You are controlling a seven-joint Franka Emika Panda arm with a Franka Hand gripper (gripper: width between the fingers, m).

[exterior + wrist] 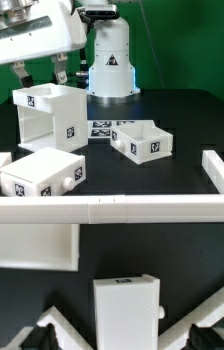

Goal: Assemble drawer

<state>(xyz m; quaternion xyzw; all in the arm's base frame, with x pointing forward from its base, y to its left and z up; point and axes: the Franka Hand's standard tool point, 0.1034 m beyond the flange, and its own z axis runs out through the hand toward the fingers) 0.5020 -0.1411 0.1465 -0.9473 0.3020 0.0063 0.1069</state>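
Resting on black table [172,104], white housing [46,116], green backdrop [182,40].

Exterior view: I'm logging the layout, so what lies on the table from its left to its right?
Housing → marker board → open tray → white rail. The front tray lies in line with the housing, so it is left out.

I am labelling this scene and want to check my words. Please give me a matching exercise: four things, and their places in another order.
1 housing
2 open-topped tray
3 marker board
4 gripper

A lying flat between housing and tray
B standing below the gripper
C to the exterior view's right of the marker board
D raised, open

Pairs: 1-B, 2-C, 3-A, 4-D
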